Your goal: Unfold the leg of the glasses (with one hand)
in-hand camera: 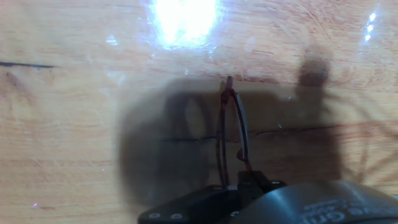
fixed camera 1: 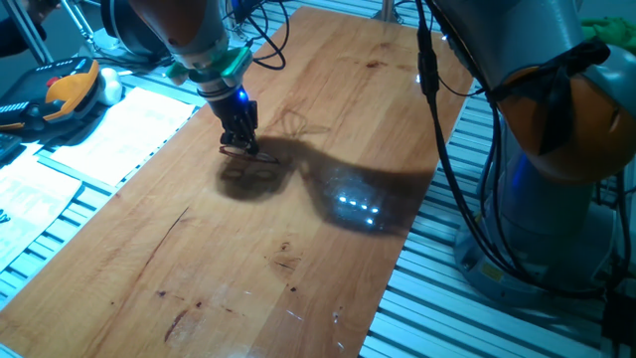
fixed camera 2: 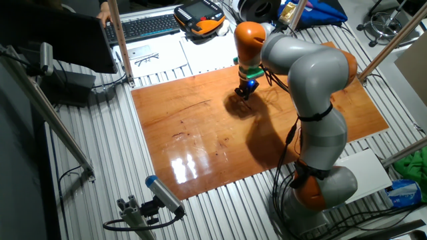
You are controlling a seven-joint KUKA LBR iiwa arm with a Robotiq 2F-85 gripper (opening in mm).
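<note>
The glasses [in-hand camera: 230,134] hang upper left of centre above the wooden tabletop [fixed camera 1: 298,249] in one fixed view, right under the gripper [fixed camera 1: 238,139], in the arm's own shadow. In the hand view they show as thin reddish-brown wire loops running up the middle of the frame from the hand's lower edge to a point near the top of the shadow. I cannot tell which wire is a rim and which is a leg.

They look feather-light and springy, and I'd judge them easy to bend. A hold wants to be gentle, on the fine leg itself rather than the rims, with the swing made about the hinge so nothing twists.

The arm [fixed camera 2: 300,73] reaches across the table from the right in the other fixed view. Its wrist is bent over so the gripper points almost straight down, fingertips a few centimetres above the wood. The wires run in under the hand at the bottom of the hand view, and the fingers are clamped on the wire.
</note>
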